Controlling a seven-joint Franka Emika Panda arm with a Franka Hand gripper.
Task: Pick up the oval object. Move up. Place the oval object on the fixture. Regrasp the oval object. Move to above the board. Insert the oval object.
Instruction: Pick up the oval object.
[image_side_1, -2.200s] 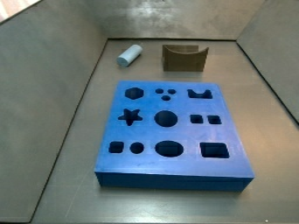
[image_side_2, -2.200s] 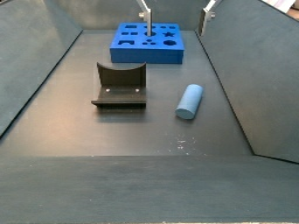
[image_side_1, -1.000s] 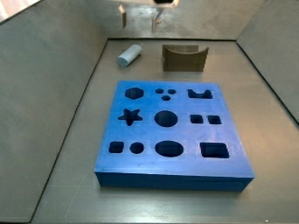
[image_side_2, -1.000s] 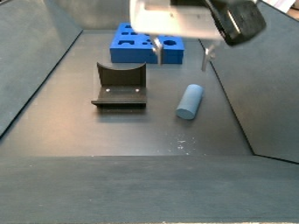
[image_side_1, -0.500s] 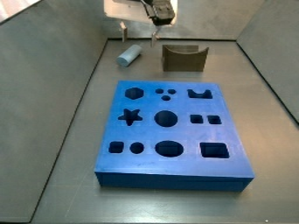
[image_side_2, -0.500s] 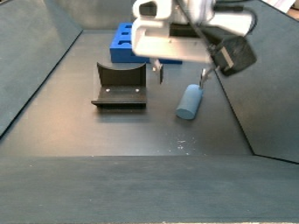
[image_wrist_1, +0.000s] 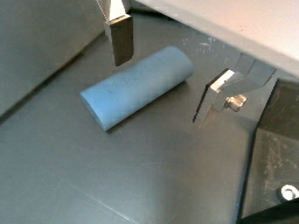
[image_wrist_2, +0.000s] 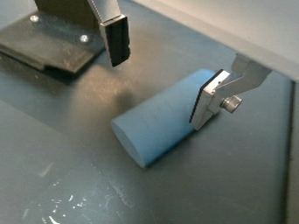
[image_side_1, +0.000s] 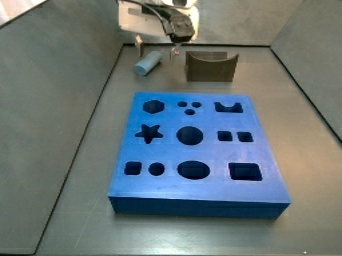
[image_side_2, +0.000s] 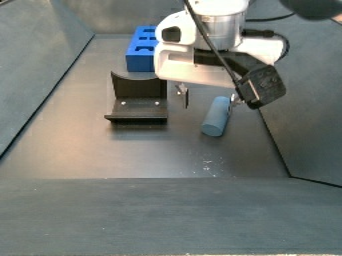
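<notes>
Peg: the pale grey-blue oval peg (image_wrist_1: 138, 87) lies on the floor between the silver fingers (image_wrist_2: 115, 38).
Gripper: the gripper (image_wrist_2: 162, 72) straddles it, jaws apart, not touching.
Hidden: the blue board (image_side_2: 144, 47) is mostly behind the arm.

The dark grey floor (image_side_1: 67, 190) of the walled bin carries three things. The blue board (image_side_1: 198, 153) lies flat on it, its shaped holes facing up. The fixture (image_side_2: 138, 101) stands on the floor well apart from the board. The pale blue oval object (image_side_2: 217, 117) lies on its side on the floor beside the fixture, not touching it. The tool (image_side_2: 207, 100) hangs low over the oval object, a finger (image_wrist_1: 119, 39) on either side; it seems not to touch, though the views leave this unsure.
</notes>
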